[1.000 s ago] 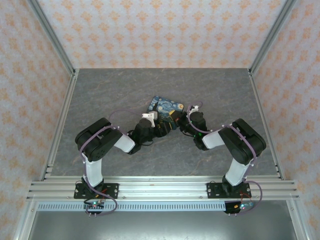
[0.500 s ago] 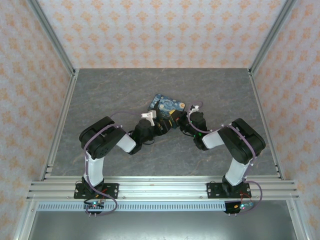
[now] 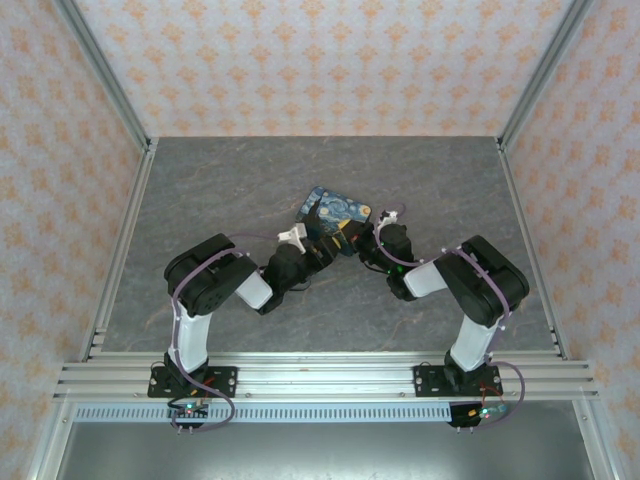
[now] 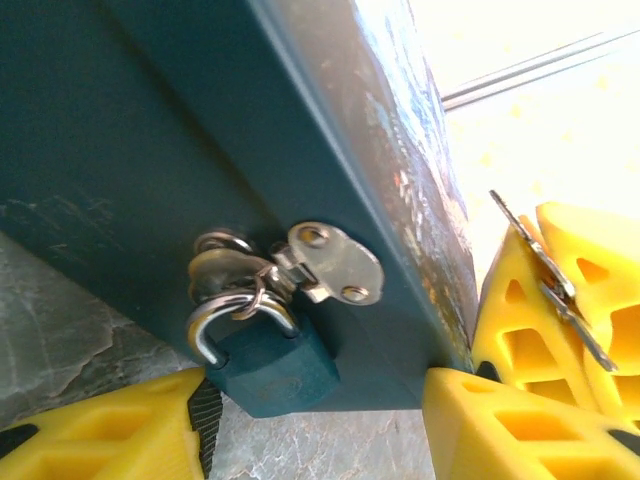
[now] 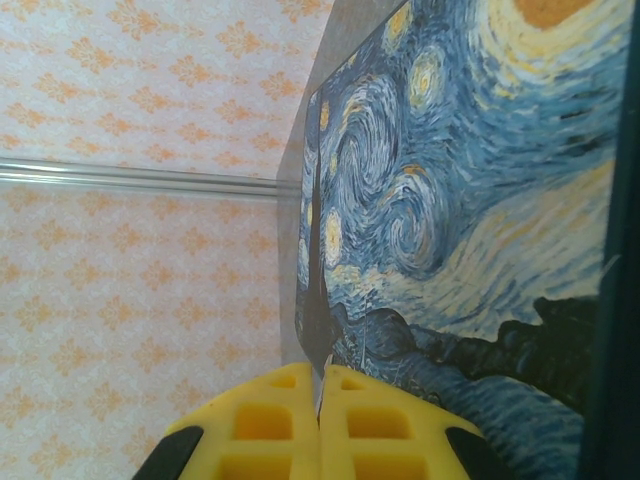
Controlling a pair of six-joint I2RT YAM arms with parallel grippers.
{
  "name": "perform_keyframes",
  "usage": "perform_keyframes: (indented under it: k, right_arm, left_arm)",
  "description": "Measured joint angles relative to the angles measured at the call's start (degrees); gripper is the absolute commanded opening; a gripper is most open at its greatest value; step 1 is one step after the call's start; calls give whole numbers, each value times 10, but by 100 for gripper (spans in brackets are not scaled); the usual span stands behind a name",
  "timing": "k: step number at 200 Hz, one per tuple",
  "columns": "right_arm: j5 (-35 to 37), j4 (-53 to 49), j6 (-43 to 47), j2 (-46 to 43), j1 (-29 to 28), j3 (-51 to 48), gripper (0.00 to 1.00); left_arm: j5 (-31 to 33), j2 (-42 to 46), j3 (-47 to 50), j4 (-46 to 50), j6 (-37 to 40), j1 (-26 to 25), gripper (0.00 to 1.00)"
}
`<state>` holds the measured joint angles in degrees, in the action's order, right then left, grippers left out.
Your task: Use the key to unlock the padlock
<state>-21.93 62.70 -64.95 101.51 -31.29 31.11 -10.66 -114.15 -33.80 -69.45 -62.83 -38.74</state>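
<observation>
A small teal padlock (image 4: 272, 362) with a silver shackle hangs from a metal hasp (image 4: 335, 262) on the dark side of a flat box printed with blue and yellow swirls (image 3: 335, 207) (image 5: 470, 200). My left gripper (image 4: 310, 435) (image 3: 322, 250) is open, its yellow fingers (image 4: 105, 430) low on either side of the padlock, which they do not touch. My right gripper (image 5: 320, 425) (image 3: 352, 238) is shut on a thin silver key (image 4: 545, 285) (image 5: 319, 385), held at the box's edge to the right of the padlock.
The box lies on the grey marbled table (image 3: 250, 190), mid-table. Aluminium frame rails (image 3: 120, 220) and patterned walls (image 3: 320, 60) enclose the table on three sides. Both arms' elbows are bent well out to the left and right of the box.
My left arm has shifted a little to the right and closer to the box. The right arm and the box have barely moved.
</observation>
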Motion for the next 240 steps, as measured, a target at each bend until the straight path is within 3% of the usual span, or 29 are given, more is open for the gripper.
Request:
perform_keyframes:
  k: [155, 240]
  right_arm:
    - [-3, 38, -7, 20, 0, 0, 0]
    - [-3, 40, -9, 22, 0, 0, 0]
  left_arm:
    - [33, 34, 20, -20, -23, -13, 52]
    - [53, -14, 0, -27, -34, -13, 50]
